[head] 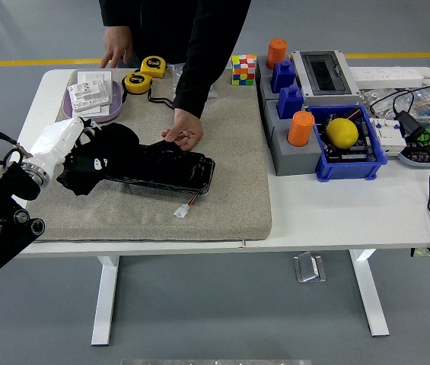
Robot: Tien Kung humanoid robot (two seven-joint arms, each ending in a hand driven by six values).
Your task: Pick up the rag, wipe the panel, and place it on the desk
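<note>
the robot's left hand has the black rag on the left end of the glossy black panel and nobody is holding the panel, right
Not quite. In the head view a person's hand rests on the far edge of the glossy black plastic panel, steadying it. The rest holds: the robot's left hand has the black cloth rag on the panel's left end.

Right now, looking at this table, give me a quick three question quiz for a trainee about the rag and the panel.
1. True or false: the left hand holds the black rag.
2. Who steadies the black panel? A) the robot's other hand B) a person's hand C) nobody
3. Fill in: the rag lies over the panel's ____ end.

Key: 1 true; 2 B; 3 left
</note>
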